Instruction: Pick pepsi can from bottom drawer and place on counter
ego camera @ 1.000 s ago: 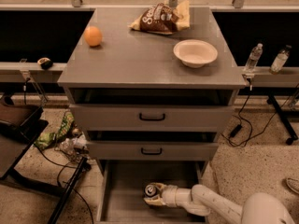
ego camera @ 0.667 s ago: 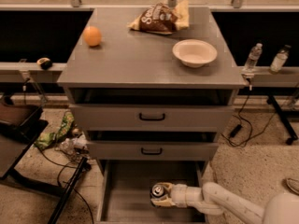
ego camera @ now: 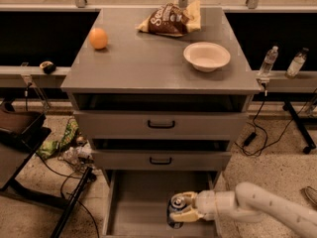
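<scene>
The pepsi can [ego camera: 175,208] is dark blue with a silver top and stands upright over the floor of the open bottom drawer [ego camera: 133,202]. My gripper [ego camera: 182,210] reaches in from the right on a white arm and is shut on the can, with pale fingers [ego camera: 189,214] wrapped around its side. The counter [ego camera: 148,58] is the grey cabinet top above, far over the gripper.
On the counter lie an orange [ego camera: 98,38], a chip bag [ego camera: 168,19] and a white bowl [ego camera: 206,56]. Two upper drawers with black handles [ego camera: 161,124] are shut. Water bottles [ego camera: 267,61] stand on the right ledge. Cables and litter [ego camera: 64,143] lie on the floor left.
My gripper and the can have shifted a little to the right inside the bottom drawer, and the arm has drawn back toward the right.
</scene>
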Robot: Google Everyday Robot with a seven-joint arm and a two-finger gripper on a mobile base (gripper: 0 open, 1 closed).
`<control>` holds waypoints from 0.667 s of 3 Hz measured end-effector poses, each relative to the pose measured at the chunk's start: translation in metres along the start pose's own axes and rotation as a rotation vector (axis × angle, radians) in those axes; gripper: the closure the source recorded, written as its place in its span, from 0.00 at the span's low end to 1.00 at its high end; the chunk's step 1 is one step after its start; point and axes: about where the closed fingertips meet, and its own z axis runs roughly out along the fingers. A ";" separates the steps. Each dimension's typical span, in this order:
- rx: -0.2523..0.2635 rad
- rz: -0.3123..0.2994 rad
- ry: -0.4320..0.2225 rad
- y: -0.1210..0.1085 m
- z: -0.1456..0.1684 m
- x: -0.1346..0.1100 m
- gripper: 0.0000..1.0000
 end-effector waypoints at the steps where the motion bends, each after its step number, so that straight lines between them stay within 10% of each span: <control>1: -0.015 -0.024 0.003 -0.001 -0.054 -0.087 1.00; 2: 0.008 -0.069 0.011 -0.020 -0.090 -0.142 1.00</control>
